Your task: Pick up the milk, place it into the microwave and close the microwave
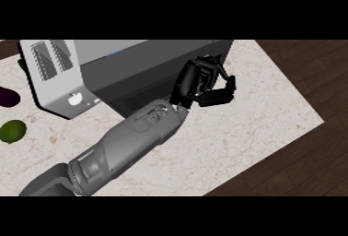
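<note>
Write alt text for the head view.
One grey forearm reaches across the pale counter to the microwave, its black hand curled at the appliance's right side. A green fruit and a dark purple object sit at the left edge.

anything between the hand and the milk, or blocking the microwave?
Cannot judge the first: no milk shows. The left hand, curled, is right by the microwave. Nothing visible lies between hand and microwave.
</note>
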